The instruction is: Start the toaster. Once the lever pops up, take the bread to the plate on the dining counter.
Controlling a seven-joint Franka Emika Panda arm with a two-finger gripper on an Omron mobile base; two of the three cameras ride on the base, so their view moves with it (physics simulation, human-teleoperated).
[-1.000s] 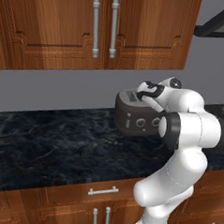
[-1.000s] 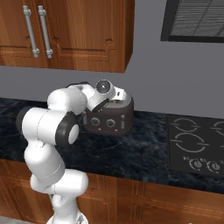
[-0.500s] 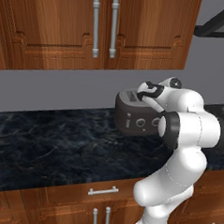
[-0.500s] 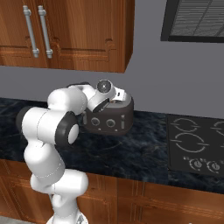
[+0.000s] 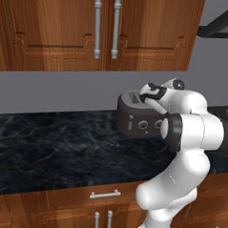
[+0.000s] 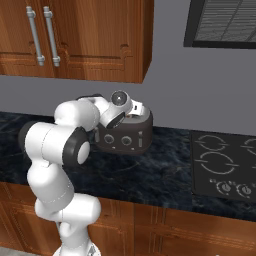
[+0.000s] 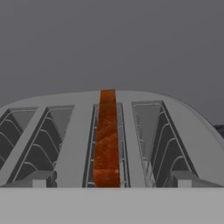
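Tan-brown bread (image 7: 107, 140) is standing upright in a toaster (image 5: 137, 118) slot on the tabletop (image 5: 51, 148). End effector (image 7: 109, 181) is hovering wide above it, empty. Light, stiff, crumbly, I judge; pinch its flat faces near the top edge.

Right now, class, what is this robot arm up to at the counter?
The arm reaches over the toaster on the black counter. Its open tool hovers just above the slots, lined up with the bread standing edge-up in one slot. Nothing is gripped yet, so the bread has not been lifted out.
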